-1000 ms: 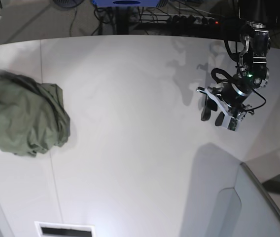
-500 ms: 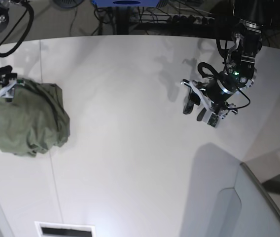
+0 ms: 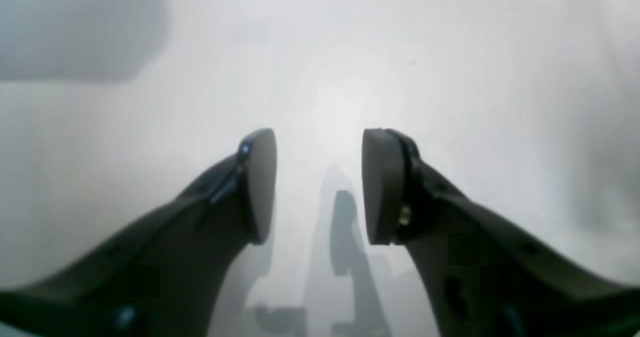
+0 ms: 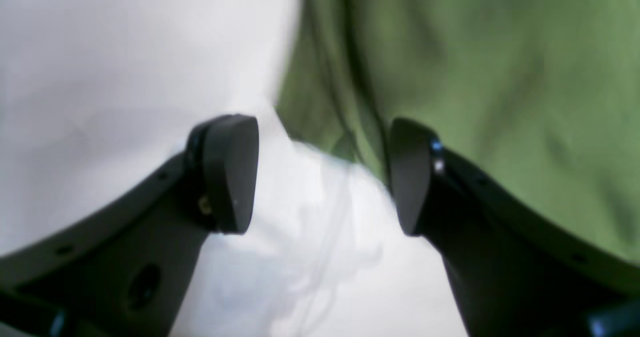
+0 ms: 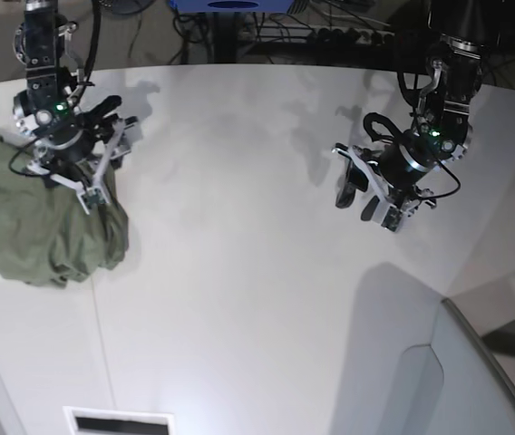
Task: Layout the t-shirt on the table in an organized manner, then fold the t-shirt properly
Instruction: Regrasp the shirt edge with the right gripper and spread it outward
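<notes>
The olive-green t-shirt (image 5: 40, 217) lies crumpled in a heap at the left edge of the white table (image 5: 239, 272). My right gripper (image 5: 115, 125) hovers over the heap's upper right edge. In the right wrist view its jaws (image 4: 322, 174) stand open, with nothing between them. Beyond them shows the t-shirt (image 4: 475, 67) at the upper right and bare table (image 4: 100, 52) at the left. My left gripper (image 5: 357, 201) hangs over the right half of the table, far from the cloth. It is open and empty (image 3: 319, 187) above plain table (image 3: 320, 52).
A grey translucent panel (image 5: 457, 381) rises at the bottom right corner. A white slotted plate (image 5: 117, 421) sits at the near edge. Cables and a power strip (image 5: 348, 36) lie beyond the table's far edge. A thin seam (image 5: 90, 272) runs down the tabletop.
My right arm has swung in from the left edge to the t-shirt's upper right side, and its jaws have widened. My left arm shifted slightly left, then held still.
</notes>
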`<state>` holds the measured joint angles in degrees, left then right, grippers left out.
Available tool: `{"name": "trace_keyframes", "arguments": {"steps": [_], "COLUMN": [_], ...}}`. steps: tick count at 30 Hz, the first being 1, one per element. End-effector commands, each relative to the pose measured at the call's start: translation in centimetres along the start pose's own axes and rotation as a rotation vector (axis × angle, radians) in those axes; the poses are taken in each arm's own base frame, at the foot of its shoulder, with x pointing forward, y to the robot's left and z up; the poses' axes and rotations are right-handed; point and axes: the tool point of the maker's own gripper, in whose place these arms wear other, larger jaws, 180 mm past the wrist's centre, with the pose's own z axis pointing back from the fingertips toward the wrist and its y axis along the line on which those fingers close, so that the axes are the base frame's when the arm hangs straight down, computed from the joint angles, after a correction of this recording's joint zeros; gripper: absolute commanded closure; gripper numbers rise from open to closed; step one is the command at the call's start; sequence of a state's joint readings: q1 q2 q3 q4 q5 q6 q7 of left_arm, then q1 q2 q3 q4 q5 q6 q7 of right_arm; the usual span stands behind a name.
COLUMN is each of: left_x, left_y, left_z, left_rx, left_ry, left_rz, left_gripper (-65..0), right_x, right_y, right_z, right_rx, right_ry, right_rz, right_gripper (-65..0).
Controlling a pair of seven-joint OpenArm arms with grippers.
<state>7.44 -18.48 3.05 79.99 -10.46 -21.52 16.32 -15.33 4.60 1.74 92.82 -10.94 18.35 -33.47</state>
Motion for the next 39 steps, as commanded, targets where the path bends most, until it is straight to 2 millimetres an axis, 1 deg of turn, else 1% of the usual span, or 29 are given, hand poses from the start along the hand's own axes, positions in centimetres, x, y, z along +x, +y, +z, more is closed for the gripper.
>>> {"name": "trace_keyframes", "arguments": {"steps": [1, 4, 6, 7, 12, 15, 17, 21, 24, 27, 29, 30, 32, 34, 35, 36, 38, 39], "left_x": [1.5, 1.6, 1.6, 1.6, 1.6, 1.6, 1.6, 1.6, 1.6, 1.6, 1.6, 1.6, 1.6, 1.6, 1.6, 1.6, 1.6, 1.6], "left_y": [0.7, 0.7, 0.7, 0.7, 0.7, 0.7, 0.7, 0.7, 0.7, 0.7, 0.7, 0.7, 0.7, 0.7, 0.7, 0.7, 0.7, 0.8], "left_z": [0.1, 0.1, 0.1, 0.1, 0.1, 0.1, 0.1, 0.1, 0.1, 0.1, 0.1, 0.1, 0.1, 0.1, 0.1, 0.1, 0.1, 0.1], "left_rx": [0.008, 0.009, 0.009, 0.009, 0.009, 0.009, 0.009, 0.009, 0.009, 0.009, 0.009, 0.009, 0.009, 0.009, 0.009, 0.009, 0.009, 0.01], "left_ry": [-0.045, -0.046, -0.046, -0.046, -0.046, -0.046, -0.046, -0.046, -0.046, -0.046, -0.046, -0.046, -0.046, -0.046, -0.046, -0.046, -0.046, -0.047], "left_rz": [-0.01, -0.011, -0.011, -0.011, -0.011, -0.011, -0.011, -0.012, -0.012, -0.012, -0.012, -0.012, -0.012, -0.012, -0.012, -0.012, -0.012, -0.013], "left_gripper": [-27.2, -27.2, -27.2, -27.2, -27.2, -27.2, -27.2, -27.2, -27.2, -27.2, -27.2, -27.2, -27.2, -27.2, -27.2, -27.2, -27.2, -27.2], "right_x": [0.5, 0.7, 0.0, 0.0, -0.5, -0.9, -0.2, -0.3, -1.1, -1.6, -1.3, -1.2, -1.6, -1.6, -1.5, -1.5, -1.4, -1.2], "right_y": [-1.4, -1.4, -1.2, -1.3, -0.4, 0.3, 1.0, 1.8, 2.0, 2.1, 1.8, 1.6, 0.6, 0.2, 0.2, 0.2, 0.3, 0.2], "right_z": [-0.1, -0.9, -1.4, -1.6, -2.8, -2.9, -2.7, -2.7, -3.2, -3.7, -3.8, -3.9, -3.8, -3.8, -3.8, -3.8, -3.8, -3.8], "right_rx": [-0.047, -0.045, -0.035, -0.034, -0.008, 0.006, 0.014, 0.028, 0.037, 0.044, 0.041, 0.037, 0.016, 0.011, 0.013, 0.015, 0.016, 0.015], "right_ry": [-0.015, -0.005, 0.018, 0.02, 0.053, 0.063, 0.045, 0.047, 0.075, 0.095, 0.09, 0.089, 0.095, 0.095, 0.094, 0.094, 0.1, 0.111], "right_rz": [0.016, 0.008, 0.005, 0.003, -0.02, -0.018, -0.037, -0.045, -0.05, -0.053, -0.052, -0.054, -0.079, -0.085, -0.085, -0.083, -0.084, -0.083], "right_gripper": [-38.3, -38.3, -38.3, -38.3, -38.0, -37.7, -37.7, -37.7, -37.5, -37.5, -37.5, -37.5, -37.5, -36.9, -33.5, -27.5, -7.1, 0.0]}}
